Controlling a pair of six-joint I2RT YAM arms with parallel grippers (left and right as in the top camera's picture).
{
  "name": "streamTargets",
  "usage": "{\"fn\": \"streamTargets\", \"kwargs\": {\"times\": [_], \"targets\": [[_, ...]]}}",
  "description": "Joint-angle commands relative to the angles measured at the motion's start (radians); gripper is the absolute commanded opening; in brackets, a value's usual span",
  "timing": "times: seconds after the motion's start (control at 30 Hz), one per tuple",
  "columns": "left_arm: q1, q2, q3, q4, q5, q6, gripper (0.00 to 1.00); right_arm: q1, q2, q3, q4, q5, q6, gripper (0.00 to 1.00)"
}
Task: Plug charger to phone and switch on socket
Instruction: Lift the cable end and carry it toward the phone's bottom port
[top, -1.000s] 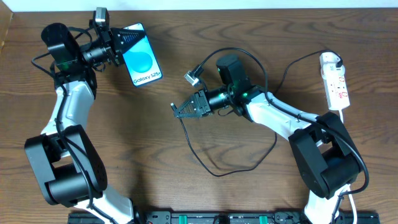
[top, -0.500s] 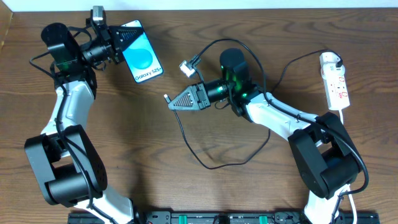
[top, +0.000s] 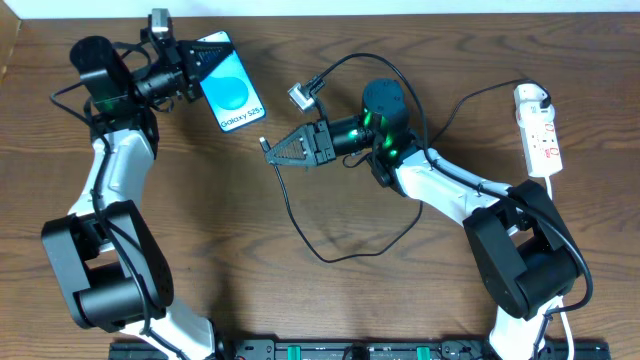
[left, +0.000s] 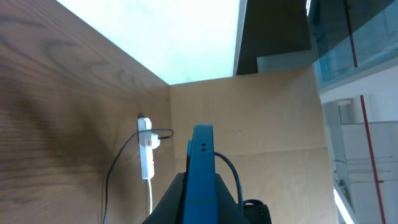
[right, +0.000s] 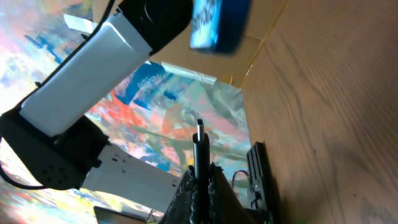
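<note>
Blue-screened, the phone (top: 232, 92) is clamped in your left claw (top: 200, 68) at the far left. Your right claw (top: 272, 153) pinches the charger (top: 300, 225) tip mid-desk (top: 200, 220). The socket (top: 541, 135) lies far right.

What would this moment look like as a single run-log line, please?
left gripper: shut on phone | right gripper: shut on charger, tip toward phone, not plugged | socket: apart from both grippers
</note>
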Motion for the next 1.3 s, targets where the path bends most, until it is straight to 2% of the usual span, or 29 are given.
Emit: {"fn": "streamTargets", "kwargs": {"times": [0.0,1.27], "targets": [[-0.02,-0.016,0.007,0.008,0.002,-0.004,0.07,0.007,0.007,0.007,0.033,0.018,0.06,0.01],[-0.064,-0.016,0.007,0.005,0.007,0.0,0.08,-0.002,0.007,0.007,0.054,0.053,0.078,0.01]]}}
